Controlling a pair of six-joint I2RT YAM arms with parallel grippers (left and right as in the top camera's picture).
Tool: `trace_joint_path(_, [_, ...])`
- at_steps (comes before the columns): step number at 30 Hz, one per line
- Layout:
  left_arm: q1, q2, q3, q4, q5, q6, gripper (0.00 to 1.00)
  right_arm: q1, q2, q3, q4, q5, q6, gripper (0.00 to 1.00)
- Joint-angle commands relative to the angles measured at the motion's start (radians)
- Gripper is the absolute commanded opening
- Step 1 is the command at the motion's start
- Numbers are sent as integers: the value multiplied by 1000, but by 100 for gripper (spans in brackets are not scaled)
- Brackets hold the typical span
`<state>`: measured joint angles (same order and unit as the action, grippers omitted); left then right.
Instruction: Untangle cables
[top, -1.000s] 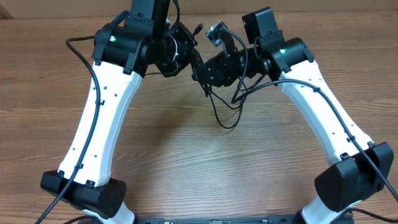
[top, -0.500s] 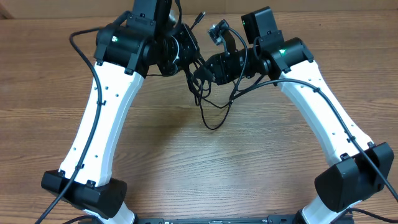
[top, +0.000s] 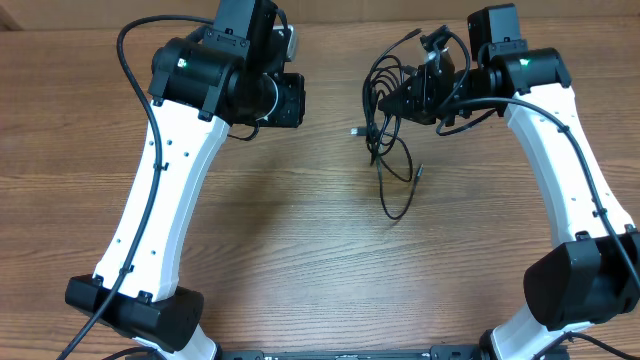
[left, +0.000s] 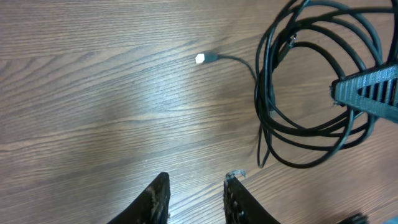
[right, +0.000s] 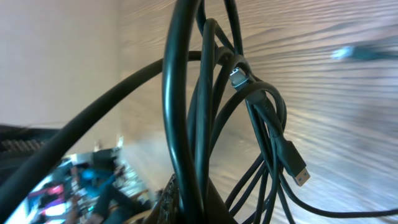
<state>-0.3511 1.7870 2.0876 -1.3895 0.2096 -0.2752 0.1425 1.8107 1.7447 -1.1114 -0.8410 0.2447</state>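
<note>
Pulling thin black coiled cables (top: 384, 112) w/ right fingers (top: 418, 92) clamped on them, left fingers (left: 158, 194) part-open & empty, may tighten tangle.

My overhead camera looks straight down on the desk (top: 300, 250); left wrist views from nearer, right wrist closest; all share the cables (top: 378, 120).

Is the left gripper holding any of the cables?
No, the left gripper is open with nothing in it, and the cables are off to one side.
</note>
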Motion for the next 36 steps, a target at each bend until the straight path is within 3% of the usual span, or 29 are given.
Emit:
trace_joint_path(1, [-3, -22, -17, 6, 66, 92, 28, 7, -15, 22, 5, -161, -17, 4])
trace_joint_path(7, [-2, -22, -151, 134, 176, 87, 29, 8, -15, 22, 0, -238, -40, 4])
trace_joint_path(15, [-5, -22, -373, 501, 263, -18, 32, 8, -15, 22, -33, -238, -63, 4])
trace_joint_path(19, [-5, -22, -453, 645, 392, -17, 31, 8, -15, 22, -39, -238, -68, 4])
trace_joint_path(32, [-37, -22, -620, 790, 442, -72, 29, 8, -15, 22, -40, -238, -67, 4])
trace_joint_path(36, [-66, -22, -692, 893, 425, -154, 26, 20, -15, 22, -47, -238, -68, 4])
